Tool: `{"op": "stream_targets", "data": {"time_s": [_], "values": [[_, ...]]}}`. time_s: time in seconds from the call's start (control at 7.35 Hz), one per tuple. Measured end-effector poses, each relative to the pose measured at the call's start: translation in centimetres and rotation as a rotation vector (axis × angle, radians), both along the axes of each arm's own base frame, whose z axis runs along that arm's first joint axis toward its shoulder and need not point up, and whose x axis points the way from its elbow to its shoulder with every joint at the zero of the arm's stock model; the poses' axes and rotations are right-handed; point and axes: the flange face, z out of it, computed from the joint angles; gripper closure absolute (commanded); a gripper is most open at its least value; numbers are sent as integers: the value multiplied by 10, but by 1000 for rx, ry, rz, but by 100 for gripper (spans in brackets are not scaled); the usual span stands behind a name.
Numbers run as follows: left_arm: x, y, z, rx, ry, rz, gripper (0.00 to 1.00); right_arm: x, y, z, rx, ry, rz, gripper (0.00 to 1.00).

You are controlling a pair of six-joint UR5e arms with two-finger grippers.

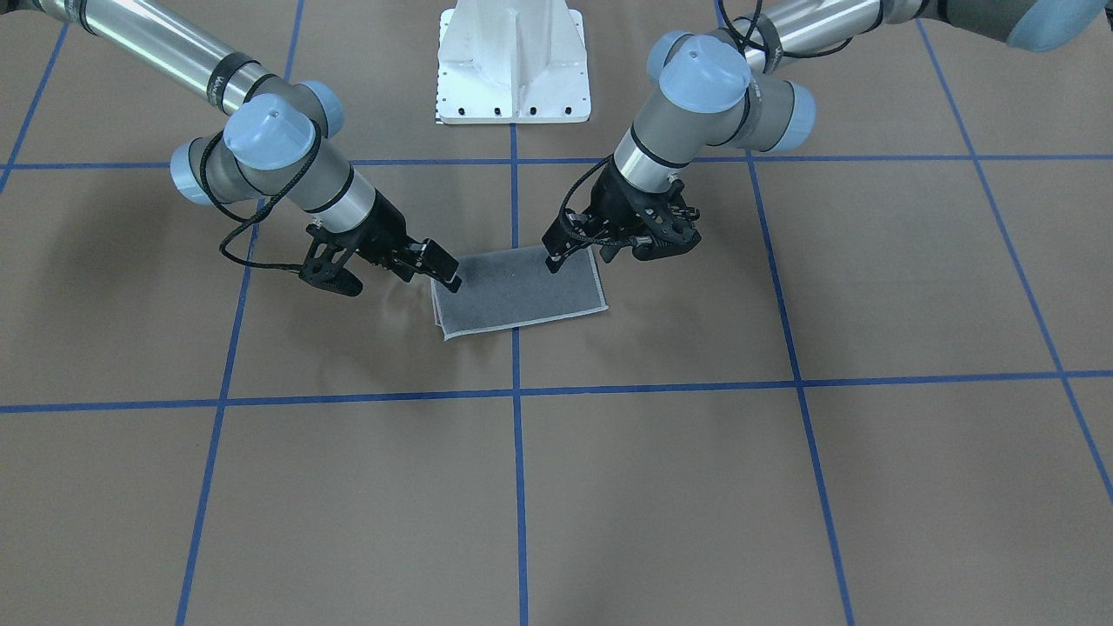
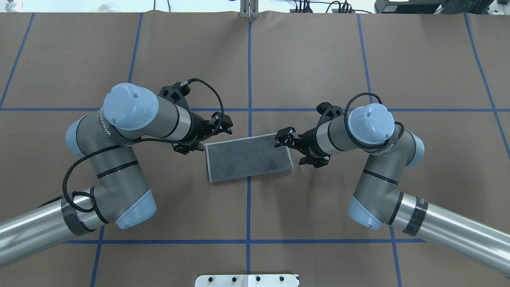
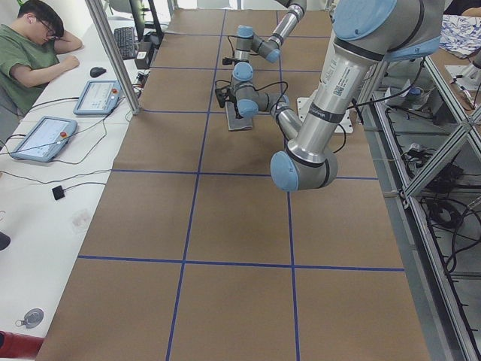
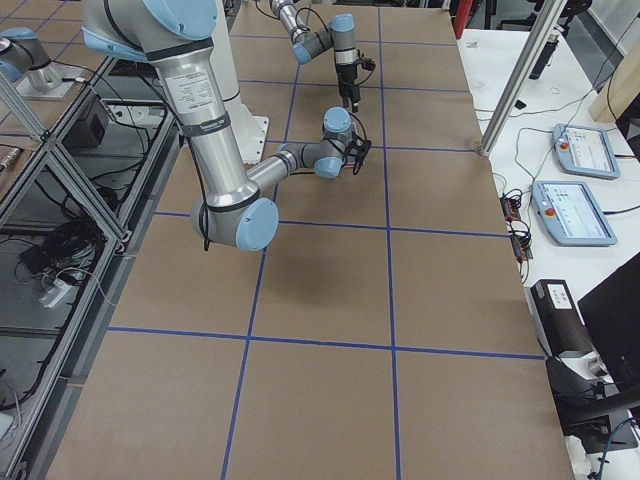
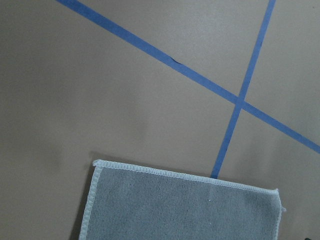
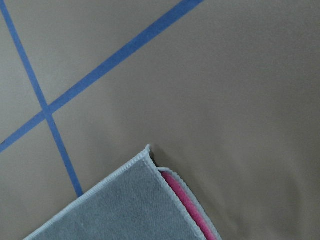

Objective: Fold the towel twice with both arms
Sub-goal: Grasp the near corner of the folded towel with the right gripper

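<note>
The towel (image 1: 517,291) lies flat mid-table, folded into a rectangle with its grey face up (image 2: 249,157). A strip of the pink face (image 6: 187,200) shows under the top layer at one corner. My left gripper (image 2: 223,124) hovers just beyond the towel's far left corner and looks open and empty; in the front view it is on the right (image 1: 554,258). My right gripper (image 2: 283,138) hovers over the far right corner, also looking open and empty (image 1: 443,271). Neither wrist view shows fingers; both show the towel's far edge (image 5: 180,210).
The white pedestal base (image 1: 513,69) stands at the robot's side of the brown table. Blue tape lines (image 2: 249,59) cross it in a grid. An operator (image 3: 30,45) and control tablets (image 3: 98,96) are at a side bench.
</note>
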Motion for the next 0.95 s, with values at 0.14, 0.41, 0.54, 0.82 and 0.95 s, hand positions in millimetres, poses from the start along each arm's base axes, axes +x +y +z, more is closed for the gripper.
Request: {"op": "stream_targets", "data": {"time_s": [0.14,0.41,0.54,0.82,0.95], "values": [[0,-1,1,-2,-1,-1,1,-2,2,0,-1,0,-4,3],[0,-1,1,-5,-1,-3,1,-3,6,2,-3,2,-9,21],[0,-1,1,-6,0,-3,1,-5,9,2,-11,2,-12,22],[0,-1,0,-6,1,-3,1,-8,14,5,-32,3,-15,23],[0,-1,0,-5,0,-3,1,-9,16,7,-36,6,-18,40]]}}
